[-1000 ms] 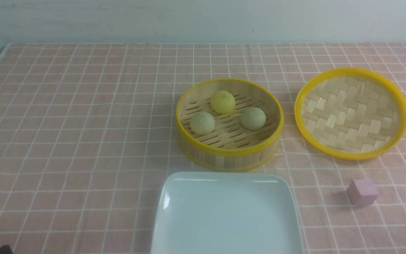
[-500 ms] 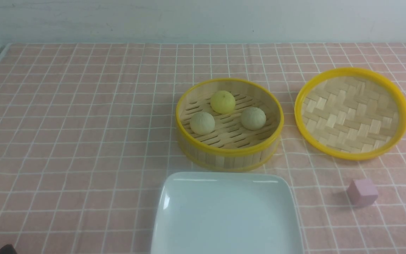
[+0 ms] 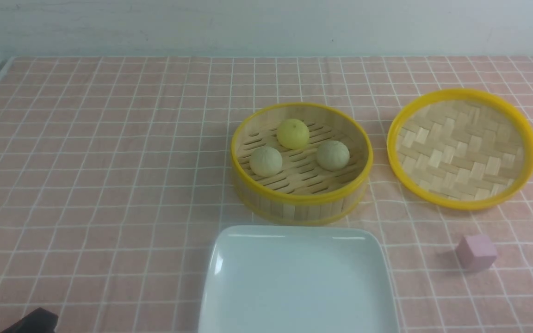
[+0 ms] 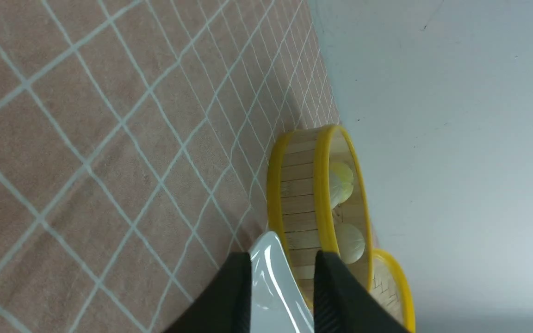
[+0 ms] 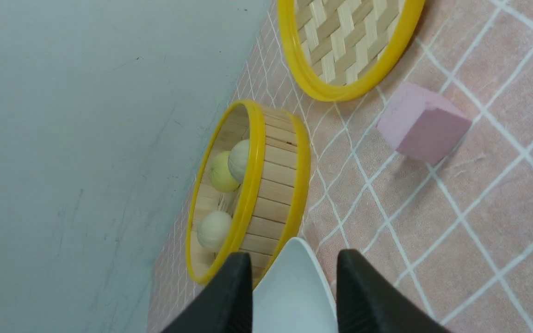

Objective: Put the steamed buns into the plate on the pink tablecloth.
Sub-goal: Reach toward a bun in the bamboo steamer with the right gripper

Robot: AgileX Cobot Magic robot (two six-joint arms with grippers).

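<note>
My left claw (image 4: pixel 282 277) is spread, its two dark fingers apart with nothing between them, low over the near left corner of the pink tablecloth (image 3: pixel 109 162). My right claw (image 5: pixel 294 259) is spread the same way, also holding nothing, by the near right corner.

The three buns lie inside the round basket (image 3: pixel 301 200) near the middle of the cloth. The yellow bun (image 3: pixel 293 133) is toward the far side, and the two pale buns (image 3: pixel 266 161) (image 3: pixel 332 155) are nearer me, apart from each other.

The white plate (image 3: pixel 294 277) sits at the near edge, just in front of the basket. The woven lid (image 3: pixel 461 148) lies toward the right edge. A small pink cube (image 3: pixel 475 251) rests near the near right corner.
</note>
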